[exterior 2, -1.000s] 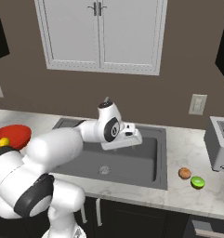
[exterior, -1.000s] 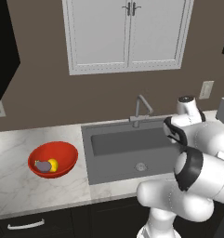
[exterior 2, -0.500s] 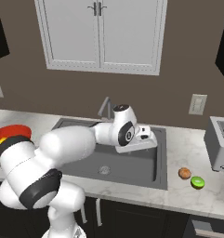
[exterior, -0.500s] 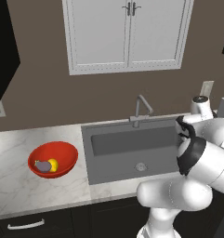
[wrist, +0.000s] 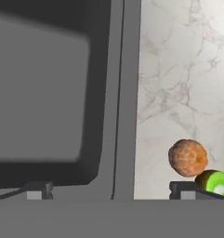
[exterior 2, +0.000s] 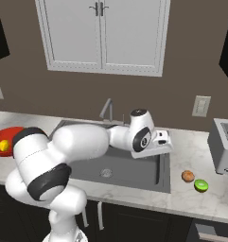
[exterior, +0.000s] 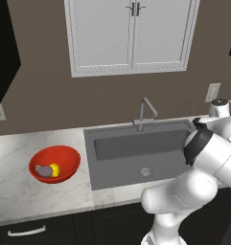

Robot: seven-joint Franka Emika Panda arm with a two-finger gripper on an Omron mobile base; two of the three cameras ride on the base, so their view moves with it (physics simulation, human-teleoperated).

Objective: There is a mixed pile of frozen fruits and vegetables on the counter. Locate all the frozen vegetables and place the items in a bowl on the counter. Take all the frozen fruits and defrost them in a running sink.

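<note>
Now on the fruit leg, by the look of it. Vegetables done: yellow piece [exterior: 54, 169] and purple-grey piece [exterior: 42, 171] lying together inside the red bowl [exterior: 64, 158] on the counter [exterior: 21, 191] left of the sink [exterior: 136, 153]. Two fruits left on the marble right of the basin: orange-brown round piece [wrist: 187, 157] and bright green piece [wrist: 214, 181], just beside each other, possibly touching. In the right base view, same pair near the counter's front edge, between sink rim and toaster [exterior 2: 224, 151]. Gripper [exterior 2: 162, 142] over the sink's right rim, short of the fruit, jaws spread wide, holding nothing. Faucet [exterior: 144, 111] with no visible stream; running water hard to judge from here.

Next move, as a judgement: carry the hand further right and down over one fruit, centre it between the fingertips, close, then across into the basin. Risk: round pieces sitting close, so one finger likely to nudge the neighbour and set it rolling.
</note>
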